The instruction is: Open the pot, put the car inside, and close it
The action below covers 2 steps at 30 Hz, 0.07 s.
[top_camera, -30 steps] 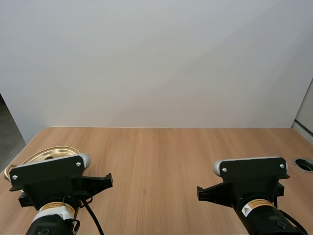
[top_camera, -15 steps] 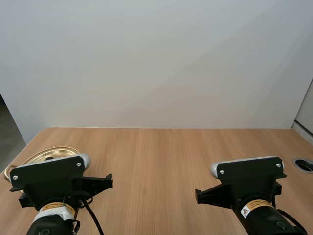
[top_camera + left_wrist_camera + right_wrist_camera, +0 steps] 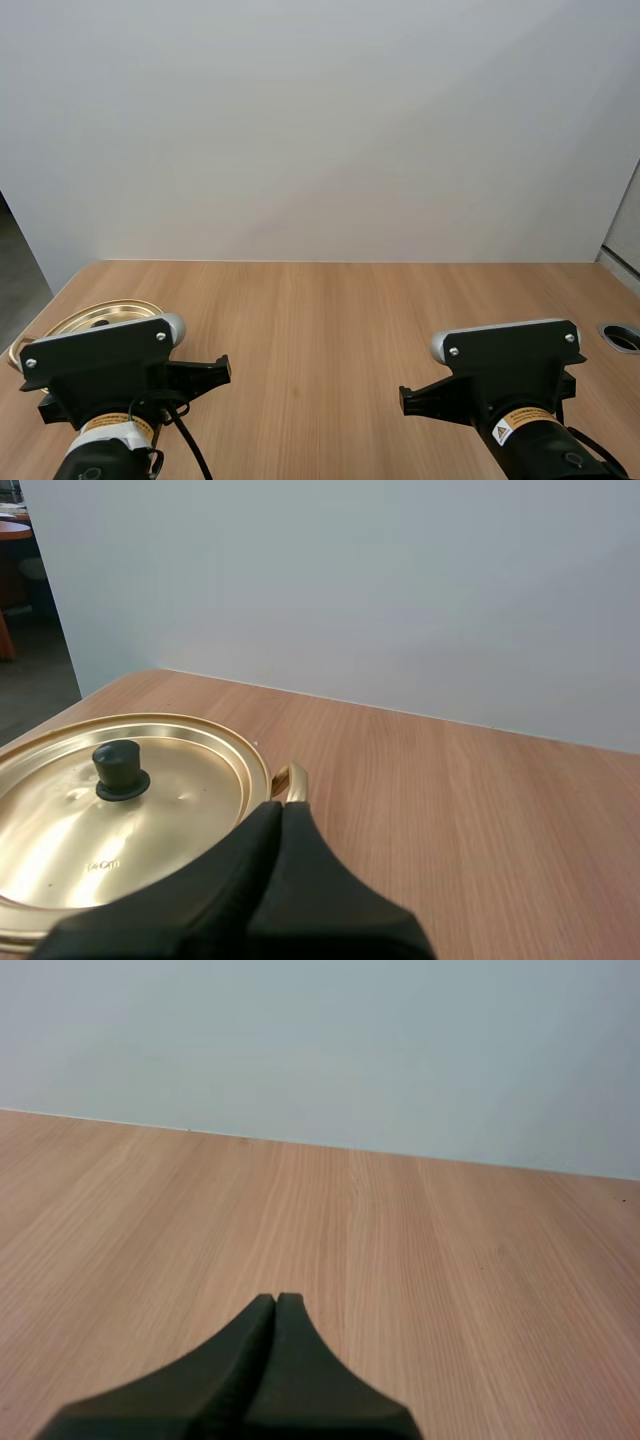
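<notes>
Lid's on the pot, both arms parked with jaws pressed together

The round brass-coloured metal pot (image 3: pixel 130 825) sits at the left edge of the wooden surface (image 3: pixel 330 320), flat lid with black knob (image 3: pixel 121 770) seated, just ahead of the left gripper (image 3: pixel 280 810). The right gripper (image 3: pixel 276 1302) hangs over bare wood. No car visible, so this fits before opening or after closing. Any lift should pinch the knob dead centre.

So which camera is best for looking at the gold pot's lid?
The left wrist view: the lid lies on the pot with its black knob plain, just past the shut left gripper. The high view catches part of its rim behind the left arm.
</notes>
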### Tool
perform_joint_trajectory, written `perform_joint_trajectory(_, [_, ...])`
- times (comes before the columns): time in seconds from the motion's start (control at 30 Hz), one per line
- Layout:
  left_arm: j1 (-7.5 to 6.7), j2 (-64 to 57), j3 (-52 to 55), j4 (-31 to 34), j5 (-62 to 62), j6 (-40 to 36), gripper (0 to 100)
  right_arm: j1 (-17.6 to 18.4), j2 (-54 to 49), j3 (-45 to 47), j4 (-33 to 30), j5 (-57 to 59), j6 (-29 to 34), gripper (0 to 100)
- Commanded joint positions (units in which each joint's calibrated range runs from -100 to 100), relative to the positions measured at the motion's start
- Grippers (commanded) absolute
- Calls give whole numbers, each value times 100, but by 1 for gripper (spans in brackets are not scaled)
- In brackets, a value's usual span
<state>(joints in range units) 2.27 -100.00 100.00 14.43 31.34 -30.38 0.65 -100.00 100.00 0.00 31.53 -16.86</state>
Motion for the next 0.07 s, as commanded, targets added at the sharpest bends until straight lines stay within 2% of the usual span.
perform_joint_trajectory(0.0, [1,0,0,-2,-6,0,0,-1,0,0,0,7,-1,0])
perform_joint_trajectory(0.03, [1,0,0,-2,-6,0,0,-1,0,0,0,7,-1,0])
